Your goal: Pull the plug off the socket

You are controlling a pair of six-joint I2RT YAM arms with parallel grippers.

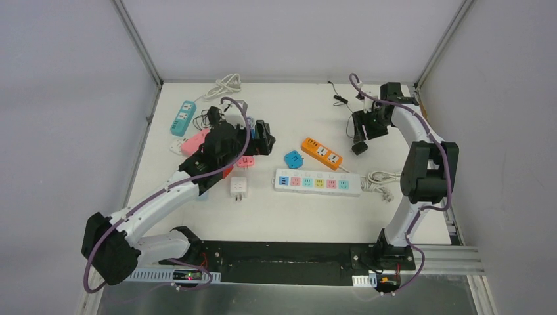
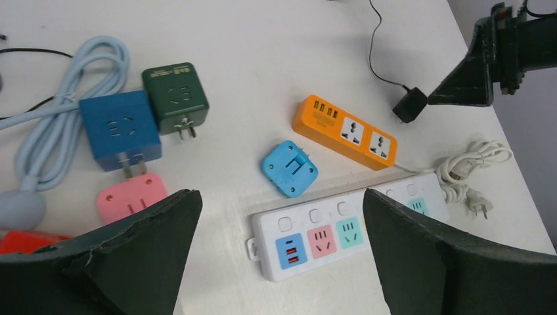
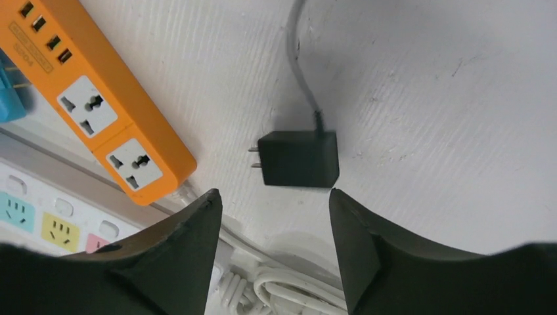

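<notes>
Where grey walls [image 1: 66, 98] enclose the white table [image 1: 289, 216], we list: black plug [image 3: 299, 159], mid-frame, unplugged; orange socket strip [image 3: 98, 111], to its left; left gripper [image 2: 279, 197] and right gripper [image 3: 274, 193] spread, empty.

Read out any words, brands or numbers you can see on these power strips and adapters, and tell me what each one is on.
Nothing can be quoted; no text is legible.
Green cube adapter: pale print along its top edge, too small to read.
Orange power strip: tiny label beside the USB ports, blurred.
Black plug and white power strip: no print visible.
</notes>
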